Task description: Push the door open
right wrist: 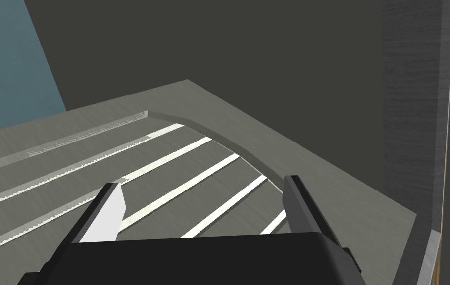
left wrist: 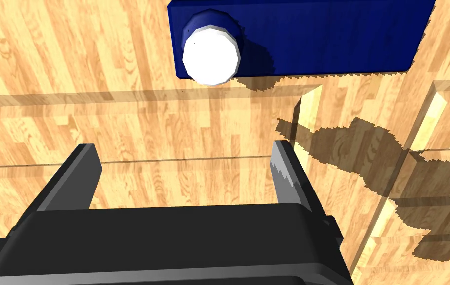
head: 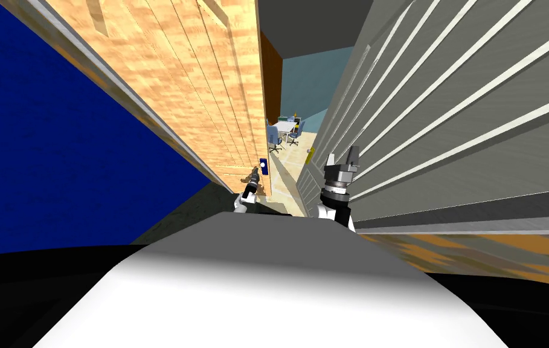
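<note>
Left claw point(left wrist: 184, 147), wide, faces a light wooden door point(left wrist: 120, 118) near its round white knob point(left wrist: 211, 55) on a blue plate point(left wrist: 318, 34). Right claw point(right wrist: 201, 182), likewise wide, beside a grey slatted door point(right wrist: 209, 128).

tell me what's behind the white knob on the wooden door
Behind the white knob sits a dark blue collar, then a blue plate flat against the wooden door. The knob covers part of the spot where the collar meets the plate, so that joint can only partly be seen.

My left gripper point(left wrist: 183, 148) is at the door point(head: 206, 90), near its knob point(left wrist: 211, 54). A slatted panel point(head: 448, 121) stands right of the door, with my right gripper point(head: 342, 157) beside it. A table point(head: 284, 127) and chairs point(head: 274, 140) lie beyond the door.
</note>
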### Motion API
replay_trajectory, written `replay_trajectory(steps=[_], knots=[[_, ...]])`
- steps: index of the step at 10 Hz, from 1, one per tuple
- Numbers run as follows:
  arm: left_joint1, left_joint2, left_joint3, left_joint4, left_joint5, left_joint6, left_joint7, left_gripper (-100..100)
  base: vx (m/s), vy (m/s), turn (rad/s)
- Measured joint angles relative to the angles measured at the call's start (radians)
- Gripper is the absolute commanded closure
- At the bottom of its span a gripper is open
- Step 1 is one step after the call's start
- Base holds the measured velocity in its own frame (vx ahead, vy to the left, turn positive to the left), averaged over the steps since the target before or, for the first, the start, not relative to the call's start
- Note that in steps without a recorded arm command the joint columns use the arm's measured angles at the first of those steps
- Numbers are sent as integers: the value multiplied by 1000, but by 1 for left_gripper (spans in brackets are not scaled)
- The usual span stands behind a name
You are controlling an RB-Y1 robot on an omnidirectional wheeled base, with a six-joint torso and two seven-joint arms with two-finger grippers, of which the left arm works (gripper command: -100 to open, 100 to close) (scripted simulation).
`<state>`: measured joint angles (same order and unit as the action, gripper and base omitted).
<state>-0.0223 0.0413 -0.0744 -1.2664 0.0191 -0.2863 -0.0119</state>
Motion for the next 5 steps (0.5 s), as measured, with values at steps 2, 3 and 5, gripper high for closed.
replay_trajectory(steps=[2,3,5], knots=[[-3,3,4,5,0,-4,-2,-100,218,-13,-19],[-5,3,7,7,0,-5,-2,-100,195,-16,-23],[-11,-3,13,15,1,-10,-3,-100,175,-34,-16]])
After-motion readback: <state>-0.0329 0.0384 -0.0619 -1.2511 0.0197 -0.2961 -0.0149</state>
